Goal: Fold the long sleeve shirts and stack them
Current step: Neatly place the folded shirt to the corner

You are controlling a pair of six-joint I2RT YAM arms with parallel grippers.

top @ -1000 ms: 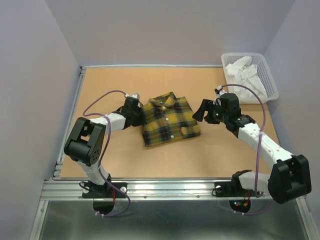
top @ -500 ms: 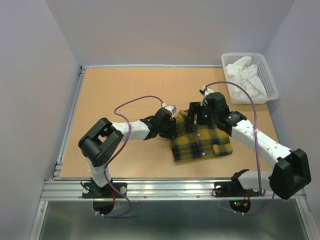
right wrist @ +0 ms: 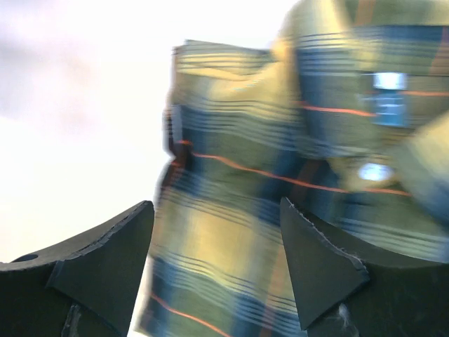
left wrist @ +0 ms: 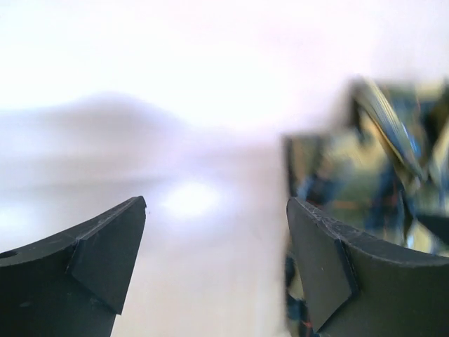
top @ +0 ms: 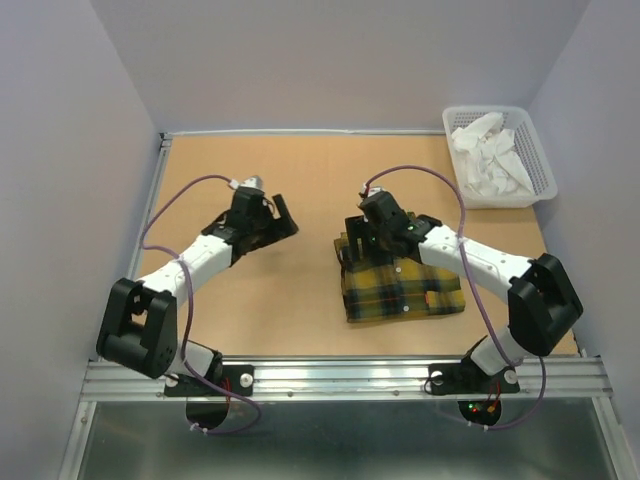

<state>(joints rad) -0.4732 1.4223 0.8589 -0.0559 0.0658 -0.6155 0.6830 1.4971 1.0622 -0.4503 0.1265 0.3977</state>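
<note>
Looking down on the table (top: 300, 170), we find the folded shirt (top: 405, 290) right of centre, its collar end toward the far side and its body spreading toward the near-right. Our right gripper (top: 356, 246) hangs over that collar corner, so the right arm is much the nearer; its jaws stand fairly wide with plaid cloth showing between them, and we cannot tell whether they touch it. Our left gripper (top: 284, 215) sits well apart to the left, jaws wide, holding nothing.

The shirt (top: 400, 290) lies right of the table's (top: 300, 300) centre, the basket (top: 540, 160) behind it, far right
</note>
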